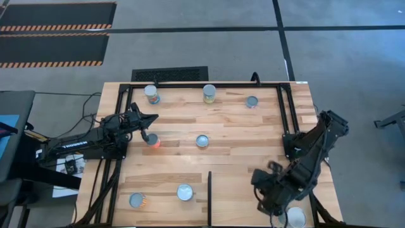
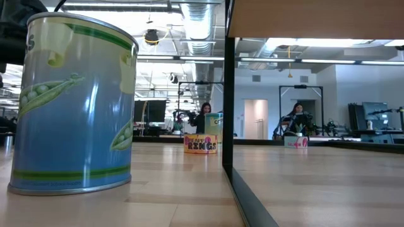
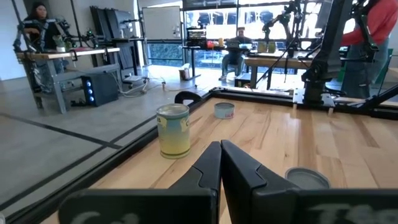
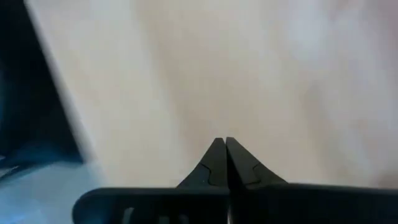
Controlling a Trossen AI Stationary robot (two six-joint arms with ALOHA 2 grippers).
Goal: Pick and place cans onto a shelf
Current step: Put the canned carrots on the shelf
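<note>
Nearest the low camera, a pea-labelled can [image 2: 72, 104] stands on the worktop [image 1: 240, 136]. Seven more cans dot it, a pink one [image 1: 152, 140] just ahead of the left gripper's [image 1: 152, 118] closed, empty jaws. Right gripper [image 1: 269, 201]: jaws closed, empty, over bare wood.

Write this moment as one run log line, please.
left pincer: shut, empty | right pincer: shut, empty | cans: on table, none held

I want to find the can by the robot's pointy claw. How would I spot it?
Start at the wooden table and find the left gripper near its left edge. Just below its tip stands a can. Unlike its neighbours, its side glows orange-red.
</note>
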